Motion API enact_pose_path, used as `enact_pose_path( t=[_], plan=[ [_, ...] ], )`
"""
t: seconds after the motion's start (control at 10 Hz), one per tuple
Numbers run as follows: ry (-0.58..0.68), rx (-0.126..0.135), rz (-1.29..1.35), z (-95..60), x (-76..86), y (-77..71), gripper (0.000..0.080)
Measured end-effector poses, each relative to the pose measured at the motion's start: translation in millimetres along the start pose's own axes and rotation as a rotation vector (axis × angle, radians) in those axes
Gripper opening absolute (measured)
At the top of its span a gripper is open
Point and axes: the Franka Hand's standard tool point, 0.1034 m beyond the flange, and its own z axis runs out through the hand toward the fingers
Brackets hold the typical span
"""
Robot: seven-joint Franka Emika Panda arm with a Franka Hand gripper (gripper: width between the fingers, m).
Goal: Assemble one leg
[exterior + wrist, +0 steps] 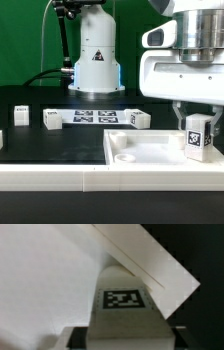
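Note:
My gripper [195, 128] is shut on a leg [195, 133], a small white square post with a black-and-white tag on its face. It holds the leg upright over the exterior view's right end of the large flat white tabletop [150, 152]. In the wrist view the leg [125, 308] runs out from between the fingers [76, 336] toward a corner of the tabletop [50, 274]. Whether the leg's lower end touches the tabletop cannot be told. Other legs lie on the black table: one [51, 119] at the exterior view's left, one [138, 119] near the middle.
The marker board [95, 116] lies flat on the table between the two loose legs. Another loose leg [21, 115] lies further to the exterior view's left. A white robot base [95, 55] stands behind, before a green backdrop. A white rail [60, 178] runs along the front.

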Motion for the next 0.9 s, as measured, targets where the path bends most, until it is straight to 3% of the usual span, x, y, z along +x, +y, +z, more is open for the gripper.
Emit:
enact_pose_path(
  t=[0.3, 0.4, 0.5, 0.6, 0.7, 0.9],
  plan=[
    [0.004, -0.005, 0.185, 0.1, 0.1, 0.7, 0.0292],
    [0.001, -0.005, 0.220, 0.4, -0.6, 0.5, 0.0386],
    [0.000, -0.004, 0.236, 0.5, -1.8, 0.1, 0.0386],
    [0.000, -0.004, 0.218, 0.6, -1.9, 0.1, 0.0524],
    [0.000, -0.004, 0.179, 0.6, -2.0, 0.1, 0.0611],
    [0.002, 0.003, 0.058, -0.8, -3.7, -2.5, 0.0642]
  ],
)
